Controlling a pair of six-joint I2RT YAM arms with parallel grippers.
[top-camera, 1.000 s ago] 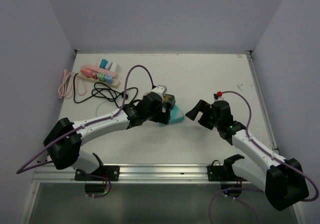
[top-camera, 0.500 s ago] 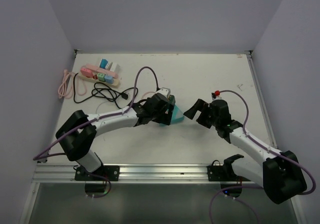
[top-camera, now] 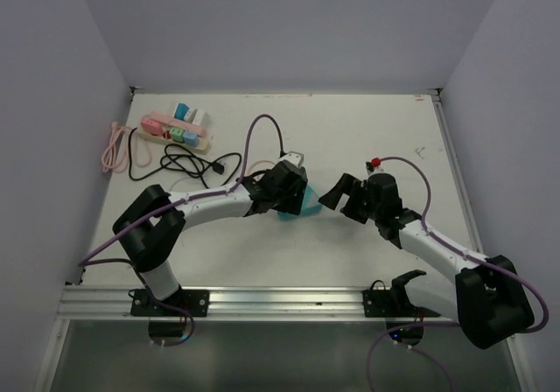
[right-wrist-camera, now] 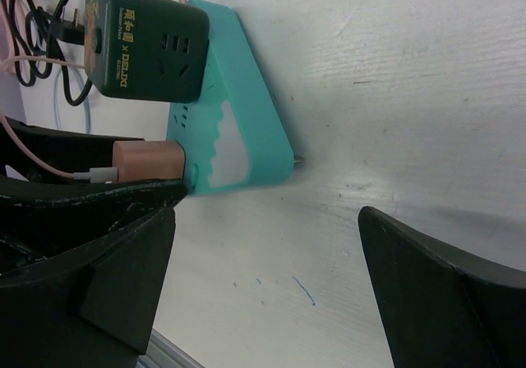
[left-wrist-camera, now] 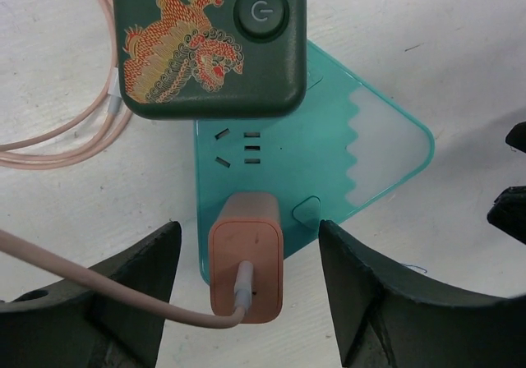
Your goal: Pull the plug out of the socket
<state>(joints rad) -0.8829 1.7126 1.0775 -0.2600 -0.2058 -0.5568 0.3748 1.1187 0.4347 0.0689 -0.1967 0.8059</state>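
A teal, wedge-shaped socket (left-wrist-camera: 271, 163) lies flat near the middle of a white table (top-camera: 367, 138). Two things are plugged into it: a dark green cube adapter (left-wrist-camera: 209, 39) with a dragon design, and a salmon-pink plug (left-wrist-camera: 246, 257) with a pink cable (left-wrist-camera: 49, 255) trailing from its back. The pink plug is seated fully in the socket.

The left claw (top-camera: 293, 192) is spread wide. Its two dark fingers (left-wrist-camera: 123, 294) stand on either side of the pink plug without touching it, apparently lined up to close on the plug's sides.

The right claw (right-wrist-camera: 267, 236) is also wide open and holds nothing. It hovers just beside the socket's far corner, opposite the left claw, probably ready to hold the light socket down so it does not lift with the plug.
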